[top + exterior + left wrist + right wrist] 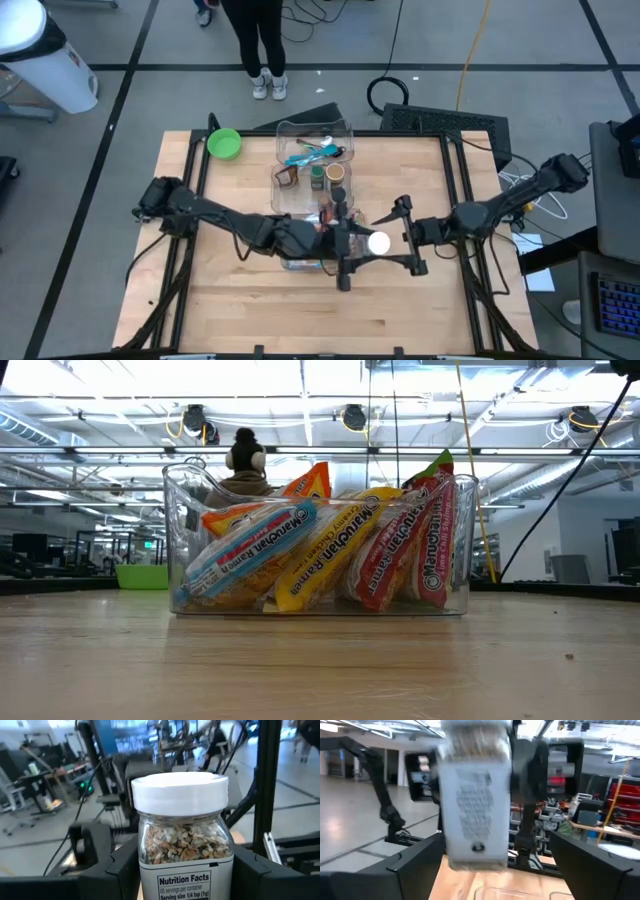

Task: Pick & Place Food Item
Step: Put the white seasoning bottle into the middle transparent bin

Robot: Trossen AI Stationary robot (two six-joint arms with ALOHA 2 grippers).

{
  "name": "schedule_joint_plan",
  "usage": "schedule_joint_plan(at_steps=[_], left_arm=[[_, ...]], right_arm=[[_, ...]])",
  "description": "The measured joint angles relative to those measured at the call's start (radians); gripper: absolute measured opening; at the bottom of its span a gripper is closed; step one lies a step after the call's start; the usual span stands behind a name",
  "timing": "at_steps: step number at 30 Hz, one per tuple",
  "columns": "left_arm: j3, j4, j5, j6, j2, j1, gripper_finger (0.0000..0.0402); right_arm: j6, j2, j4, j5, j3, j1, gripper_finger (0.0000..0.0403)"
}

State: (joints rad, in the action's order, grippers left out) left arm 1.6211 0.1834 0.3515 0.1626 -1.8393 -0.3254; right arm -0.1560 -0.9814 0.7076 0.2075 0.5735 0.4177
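Two grippers meet mid-table: we see the left gripper (182,870) pinching a white-capped spice jar (182,837), the right gripper (490,865) spread wide around it, not gripping. Beneath sits a clear bin (318,605) packed with ramen packets (330,550); another bin (312,150) behind holds bottles.

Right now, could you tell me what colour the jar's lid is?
White; the jar's lid shows best in the left wrist view.
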Motion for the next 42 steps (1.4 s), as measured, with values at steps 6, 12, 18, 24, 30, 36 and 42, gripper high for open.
schedule_joint_plan(at_steps=[6, 12, 18, 24, 30, 36, 42], left_arm=[[0.0, 0.049, -0.03, 0.05, 0.0, 0.013, 0.0212], [0.0, 0.047, -0.078, 0.052, 0.0, 0.04, 0.0212], [0.0, 0.046, -0.094, 0.054, 0.0, 0.052, 0.0212], [0.0, 0.046, -0.094, 0.059, 0.0, 0.064, 0.0211], [0.0, 0.043, -0.094, 0.047, 0.0, 0.072, 0.0235], [0.0, 0.035, -0.091, 0.046, 0.0, 0.079, 0.0336], [0.0, -0.065, -0.055, 0.097, 0.05, 0.078, 0.037]], right_arm=[[0.009, -0.05, 0.09, -0.041, 0.0, -0.028, 0.0352], [0.01, -0.065, 0.114, -0.081, 0.0, -0.049, 0.0346], [0.01, -0.066, 0.114, -0.082, 0.0, -0.066, 0.0314], [0.008, -0.07, 0.111, -0.083, 0.0, -0.085, 0.0228], [-0.022, -0.07, 0.104, -0.104, 0.0, -0.085, 0.0187], [-0.041, -0.071, 0.085, -0.105, 0.0, -0.085, 0.0187], [-0.023, -0.06, 0.005, -0.075, 0.0, -0.092, 0.0187]])
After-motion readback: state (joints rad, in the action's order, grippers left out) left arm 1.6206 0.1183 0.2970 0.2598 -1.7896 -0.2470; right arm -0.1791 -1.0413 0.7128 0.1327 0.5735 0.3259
